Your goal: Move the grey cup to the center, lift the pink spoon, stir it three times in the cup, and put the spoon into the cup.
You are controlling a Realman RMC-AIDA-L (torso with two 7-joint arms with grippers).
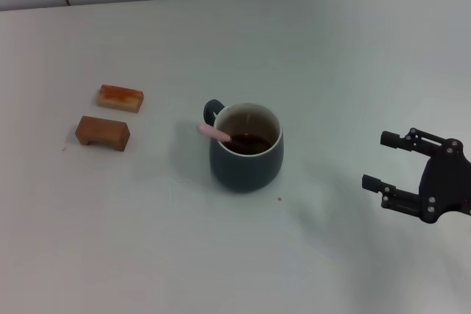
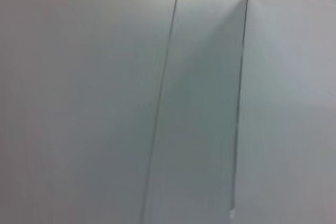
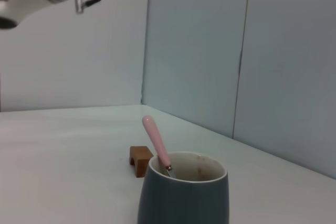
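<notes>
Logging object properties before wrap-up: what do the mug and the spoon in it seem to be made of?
The rounded dark grey-teal mug looks like glazed ceramic: smooth sheen, thick off-white inner wall. The thin pale pink spoon leaning on its rim has a glossy handle, plastic or ceramic; its bowl is hidden in the dark liquid.

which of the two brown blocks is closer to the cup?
The darker plain brown block, nearer the camera. The other block, with the orange glossy top, sits farther back from the cup.
</notes>
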